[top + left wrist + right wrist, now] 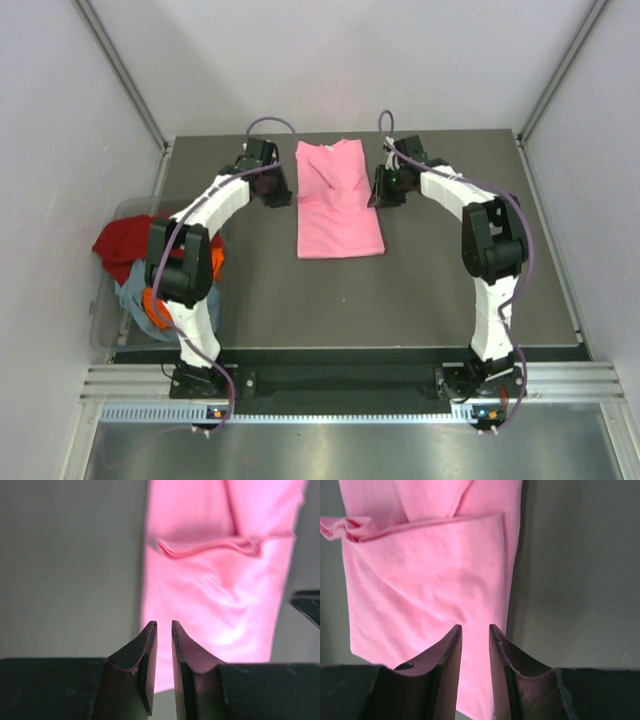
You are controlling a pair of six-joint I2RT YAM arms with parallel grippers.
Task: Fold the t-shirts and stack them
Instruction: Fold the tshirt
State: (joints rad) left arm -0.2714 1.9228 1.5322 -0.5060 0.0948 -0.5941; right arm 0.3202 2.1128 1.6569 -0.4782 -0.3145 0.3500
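Can't make out much of the clear bin (104, 305) off the table's (450, 300) left edge: blocked by the left arm, showing only bits of dark red t-shirt (122, 240), orange t-shirt (153, 305) and grey-blue t-shirt (133, 292). Can't read fingertips from above; going by wrist views: left gripper (163, 625) parted by a narrow slit, right gripper (475, 627) slightly wider, both gripping nothing. Flanking the pink t-shirt (338, 205) at its long edges. Lying flat at far-middle of table, folded to a narrow rectangle, rumpled fold edge across, top cut off in both wrist views.
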